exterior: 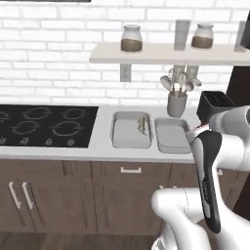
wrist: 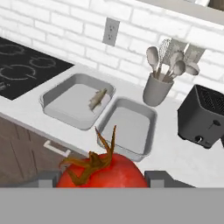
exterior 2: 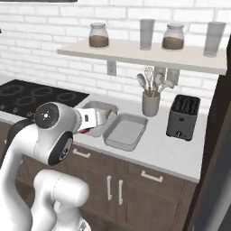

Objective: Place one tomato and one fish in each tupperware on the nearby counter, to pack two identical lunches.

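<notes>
The arm is folded up in front of the counter (exterior: 105,146), its hand out level over the front edge. The gripper (wrist: 103,177) is clamped on a red tomato (wrist: 103,171) — stem up — near the right tupperware (wrist: 127,127). The left tupperware (wrist: 72,103) beside it holds a fish (wrist: 98,99) near its right wall.

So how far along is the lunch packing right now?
Partly done. One fish already lies in the left tupperware, the one nearer the stove. The gripper holds a tomato in front of the counter, not yet placed. The right tupperware has nothing in it. Still left: set this tomato down, then add a second fish and a second tomato so both match.
</notes>
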